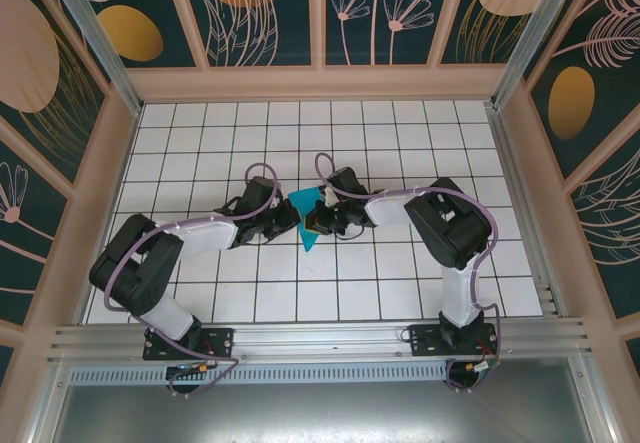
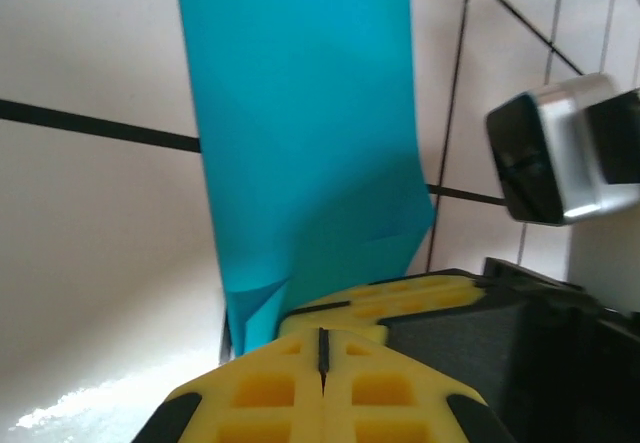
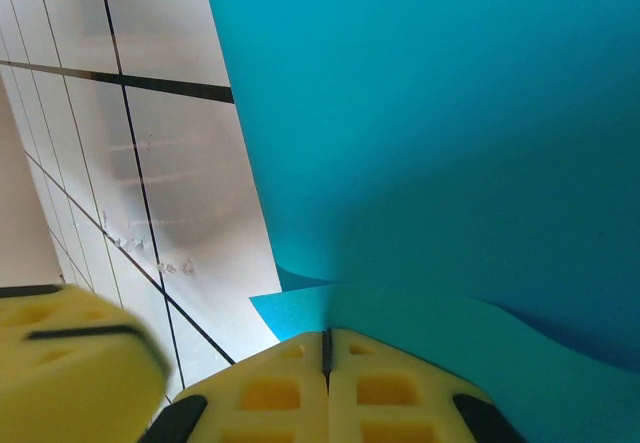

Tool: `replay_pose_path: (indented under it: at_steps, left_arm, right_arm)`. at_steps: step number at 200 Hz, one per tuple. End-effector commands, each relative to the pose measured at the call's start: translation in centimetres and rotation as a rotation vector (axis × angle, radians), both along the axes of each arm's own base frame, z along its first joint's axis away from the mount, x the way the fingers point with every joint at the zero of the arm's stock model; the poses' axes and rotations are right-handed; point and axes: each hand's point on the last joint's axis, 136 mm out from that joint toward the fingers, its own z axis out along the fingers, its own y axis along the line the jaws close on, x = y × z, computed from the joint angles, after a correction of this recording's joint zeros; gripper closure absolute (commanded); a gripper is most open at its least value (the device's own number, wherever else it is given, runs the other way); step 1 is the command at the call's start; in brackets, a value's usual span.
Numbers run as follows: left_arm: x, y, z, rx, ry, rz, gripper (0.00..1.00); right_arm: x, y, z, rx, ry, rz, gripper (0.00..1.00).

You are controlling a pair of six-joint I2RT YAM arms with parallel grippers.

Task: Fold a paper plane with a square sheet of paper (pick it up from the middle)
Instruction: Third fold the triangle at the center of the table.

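Left pincer and right pincer are each clamped shut, seemingly pinching the cyan paper.

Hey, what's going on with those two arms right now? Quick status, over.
Left gripper shut, pinching blue paper. Right gripper shut on it too. Paper creased, no plane yet. Arms crowd each other.

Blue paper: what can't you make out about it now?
Top external: paper's creases, too small, partly under the left gripper and right gripper.
Left wrist: its near edge, hidden behind the left gripper's fingers.
Right wrist: its top and right edges, cut off by the frame.
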Motion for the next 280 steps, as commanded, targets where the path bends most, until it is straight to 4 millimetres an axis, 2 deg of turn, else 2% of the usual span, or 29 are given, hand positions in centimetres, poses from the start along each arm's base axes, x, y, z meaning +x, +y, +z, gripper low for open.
replay_pose_path:
  at_steps: [1,27,108,114,118,134,180,208,242,280]
  left_arm:
    - [0.3,-0.7,-0.2,-0.006,-0.001,-0.017,1.0]
    - [0.3,-0.6,-1.2,0.019,0.02,-0.019,1.0]
    - [0.3,-0.8,-1.9,0.041,0.031,-0.036,1.0]
    - [0.2,-0.7,-2.0,0.047,0.034,-0.034,1.0]
    - [0.0,-0.5,-3.1,0.066,0.058,-0.033,1.0]
    - [-0.4,-0.2,-3.9,0.086,0.076,-0.038,1.0]
    - [-1.1,0.5,-5.0,0.138,0.104,-0.047,1.0]
    - [-1.3,0.7,-5.4,0.156,0.109,-0.057,1.0]
    - [-1.2,0.6,-5.4,0.163,0.107,-0.071,1.0]
    - [-0.9,0.2,-5.1,0.161,0.091,-0.095,1.0]
  right_arm:
    - [-0.9,-2.1,-3.3,-0.127,0.049,-0.025,1.0]
    - [-0.9,-2.0,-3.2,-0.122,0.047,-0.023,1.0]
    - [-0.8,-1.6,-2.5,-0.095,0.041,-0.022,1.0]
    - [-0.8,-1.5,-2.2,-0.087,0.036,-0.023,1.0]
    - [-0.7,-1.5,-2.0,-0.083,0.034,-0.023,1.0]
    - [-0.6,-1.3,-1.3,-0.063,0.025,-0.024,1.0]
    - [0.0,-0.5,2.2,0.032,-0.021,-0.017,1.0]
    - [1.0,-1.1,3.7,0.042,-0.067,-0.026,1.0]
    - [1.8,-2.5,2.4,-0.015,-0.075,-0.034,1.0]
    - [1.9,-2.4,1.6,-0.034,-0.068,-0.013,1.0]
